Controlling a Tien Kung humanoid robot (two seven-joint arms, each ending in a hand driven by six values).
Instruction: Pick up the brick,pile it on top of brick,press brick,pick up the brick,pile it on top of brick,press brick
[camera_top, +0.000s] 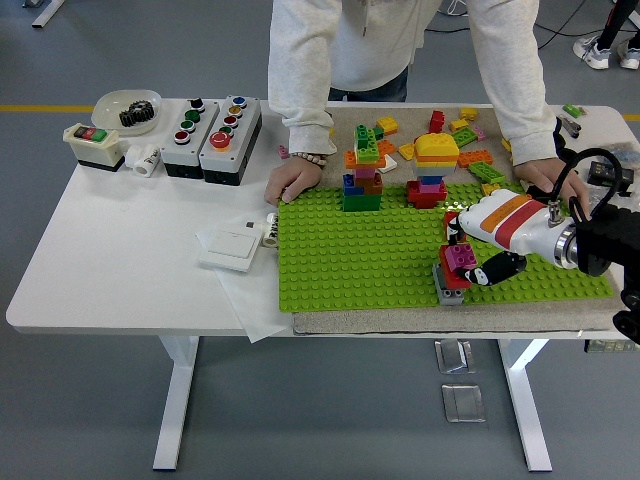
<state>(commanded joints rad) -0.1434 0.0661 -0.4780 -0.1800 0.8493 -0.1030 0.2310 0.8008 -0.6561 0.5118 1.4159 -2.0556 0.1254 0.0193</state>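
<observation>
One small stack (453, 272), pink brick (460, 257) over red over grey, on the green baseplate (350, 250), touching my right hand (470, 262) on its left, fingers curled around the pink brick, seemingly pressing; left hand out of view.

Button boxes (212, 126), gear bowl (127, 108), wall switch (231, 245) on table's left.

We can read no text, label, brand or number anywhere: the button boxes (211, 125) near the tabletop's (120, 250) far left corner carry only colored buttons, no legible print.
</observation>
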